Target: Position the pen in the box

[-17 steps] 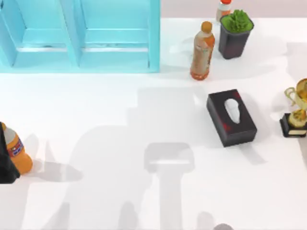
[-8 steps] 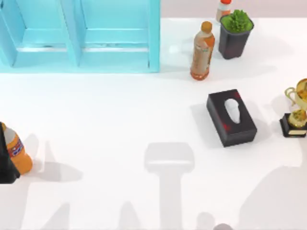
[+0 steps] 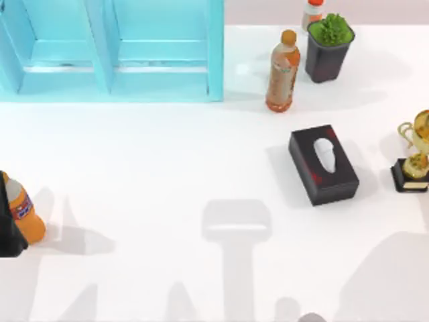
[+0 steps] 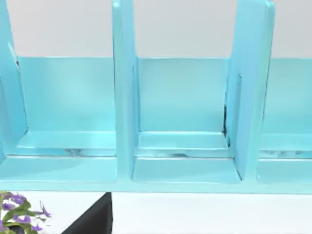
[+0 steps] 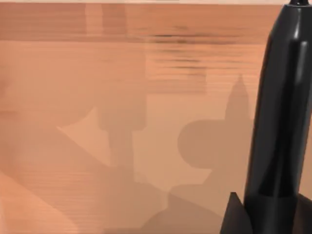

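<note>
The pen (image 5: 280,122) is right up against the right wrist camera: a glossy black barrel standing nearly upright, tapering toward its narrow upper end, with long soft highlights running down it. A dark wedge sits against its lower end, possibly part of the right tool, though that is hard to make out. Whether the right tool is clamped on the pen, I cannot tell, and the same goes for the left tool.

Behind the pen lies a warm orange-brown, wood-grained surface (image 5: 122,97) crossed by blocky shadows.

The blue box (image 3: 214,50) sits at the far left of the white desk (image 3: 147,174). It is pale turquoise, split by upright dividers into open compartments. The left wrist camera faces it square on (image 4: 124,97), with a sprig of purple flowers (image 4: 19,214) in that view's corner.

To the right of the blue box stands an orange drink bottle (image 3: 282,70). Just beyond it is a dark pot of green plant (image 3: 328,48), with a white bottle with an orange cap (image 3: 312,13) behind.

A black tissue box (image 3: 324,164) lies angled in the right half of the desk. A gold trophy (image 3: 415,154) on a dark base stands at the right edge, and another orange bottle (image 3: 23,211) at the left edge. Grey shadows spread across the near side of the desk.
</note>
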`<state>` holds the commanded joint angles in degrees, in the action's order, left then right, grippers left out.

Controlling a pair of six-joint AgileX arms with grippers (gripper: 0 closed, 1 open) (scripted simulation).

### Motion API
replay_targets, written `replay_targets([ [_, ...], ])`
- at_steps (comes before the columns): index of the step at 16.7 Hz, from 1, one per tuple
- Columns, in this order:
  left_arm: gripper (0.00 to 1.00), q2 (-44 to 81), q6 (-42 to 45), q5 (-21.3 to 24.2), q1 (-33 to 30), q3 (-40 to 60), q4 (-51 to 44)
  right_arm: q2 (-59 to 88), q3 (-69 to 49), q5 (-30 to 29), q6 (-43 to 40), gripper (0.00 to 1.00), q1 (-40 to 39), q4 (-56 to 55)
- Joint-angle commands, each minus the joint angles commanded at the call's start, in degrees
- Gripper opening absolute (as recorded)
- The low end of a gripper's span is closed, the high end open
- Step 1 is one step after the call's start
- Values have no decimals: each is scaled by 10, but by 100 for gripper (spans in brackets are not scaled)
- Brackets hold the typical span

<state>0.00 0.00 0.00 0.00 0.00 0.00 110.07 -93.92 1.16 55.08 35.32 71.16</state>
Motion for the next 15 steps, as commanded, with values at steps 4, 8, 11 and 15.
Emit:
replay_targets([
  [4,100,0,0,0,0,0,0,2,58,-17,26,0,-37,-37],
  [8,100,0,0,0,0,0,0,-4,121,-25,41,0,-51,-94],
  [11,100,0,0,0,0,0,0,-14,141,-4,42,0,-40,-128],
  [15,100,0,0,0,0,0,0,-15,142,-1,42,0,-38,-131],
])
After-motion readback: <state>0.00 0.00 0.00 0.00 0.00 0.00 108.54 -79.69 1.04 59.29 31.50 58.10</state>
